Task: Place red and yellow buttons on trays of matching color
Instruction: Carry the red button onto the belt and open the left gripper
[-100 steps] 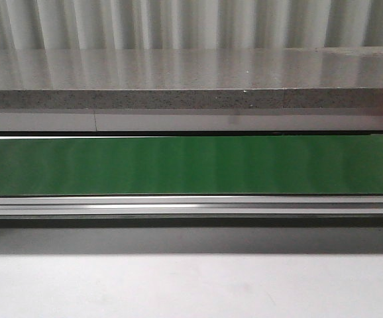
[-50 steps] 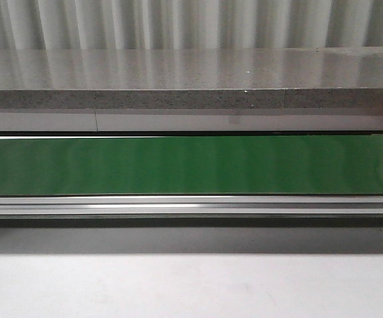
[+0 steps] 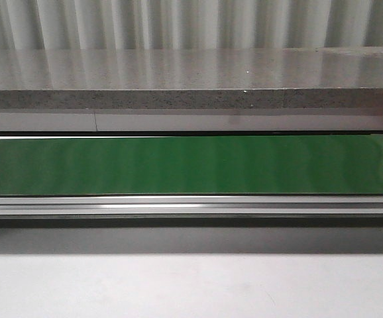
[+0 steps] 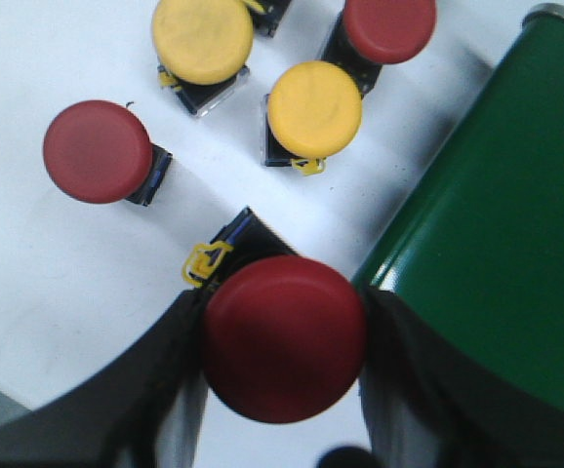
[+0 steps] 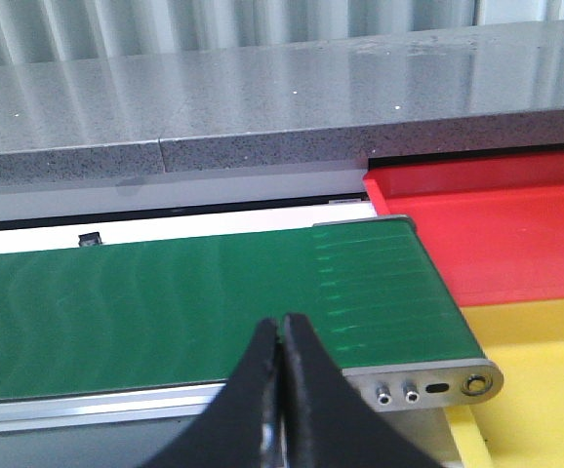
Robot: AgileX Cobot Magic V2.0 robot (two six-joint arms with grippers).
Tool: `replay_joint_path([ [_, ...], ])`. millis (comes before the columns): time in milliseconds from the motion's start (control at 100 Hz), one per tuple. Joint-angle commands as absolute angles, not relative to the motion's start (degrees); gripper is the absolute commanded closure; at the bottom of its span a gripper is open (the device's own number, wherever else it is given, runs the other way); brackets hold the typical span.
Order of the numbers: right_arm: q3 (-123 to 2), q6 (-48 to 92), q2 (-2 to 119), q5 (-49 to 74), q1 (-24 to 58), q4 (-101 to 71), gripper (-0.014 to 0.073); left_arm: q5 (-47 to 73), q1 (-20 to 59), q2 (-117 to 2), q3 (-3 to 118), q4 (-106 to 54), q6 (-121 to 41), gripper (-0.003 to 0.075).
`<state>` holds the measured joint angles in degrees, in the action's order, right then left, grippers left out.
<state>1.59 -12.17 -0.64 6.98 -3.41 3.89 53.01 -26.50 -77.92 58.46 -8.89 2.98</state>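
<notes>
In the left wrist view my left gripper [image 4: 284,336] is shut on a red button [image 4: 284,338], its black fingers pressed against both sides of the red cap, above the white table. Beyond it stand another red button [image 4: 98,151], a third red button [image 4: 389,24] and two yellow buttons [image 4: 314,109] [image 4: 202,37]. In the right wrist view my right gripper [image 5: 282,330] is shut with nothing in it, hovering over the near edge of the green belt. The red tray [image 5: 487,229] and the yellow tray [image 5: 545,380] lie just past the belt's end. Neither gripper shows in the front view.
The green conveyor belt [image 3: 191,164] runs across the front view behind a metal rail [image 3: 191,207], with a grey stone counter [image 3: 191,79] behind it. The belt's corner [image 4: 497,224] lies close beside my left gripper. White table [image 3: 191,285] is in front.
</notes>
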Motion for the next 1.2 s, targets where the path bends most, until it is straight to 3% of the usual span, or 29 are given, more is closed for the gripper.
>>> replay_joint_path([
  [0, 1.66, -12.08, -1.38, 2.49, -3.76, 4.43, 0.0662, 53.69, -24.17, -76.10, 62.31, -10.68, 2.03, 0.0570],
  [410, 1.66, -12.08, -1.38, 2.49, -3.76, 4.43, 0.0662, 54.62, -9.99, -84.38, 71.92, -11.70, 1.89, 0.0569],
  [750, 1.66, -12.08, -1.38, 2.49, -3.76, 4.43, 0.0662, 56.40, -7.63, -89.78, 73.39, -11.59, 1.52, 0.0566],
  [870, 1.66, -12.08, -1.38, 2.49, -3.76, 4.43, 0.0662, 56.06, -7.63, -89.78, 73.39, -11.99, 1.52, 0.0465],
  [990, 1.66, -12.08, -1.38, 2.49, -3.76, 4.43, 0.0662, 55.56, -7.63, -89.78, 73.54, -12.69, 1.52, 0.0223],
  [1040, 1.66, -12.08, -1.38, 2.49, -3.76, 4.43, 0.0662, 55.20, -7.63, -89.78, 73.82, -12.97, 1.52, 0.0160],
  [1190, 1.66, -12.08, -1.38, 2.49, -3.76, 4.43, 0.0662, 54.31, -8.34, -89.78, 77.95, -12.33, 1.52, 0.0155],
])
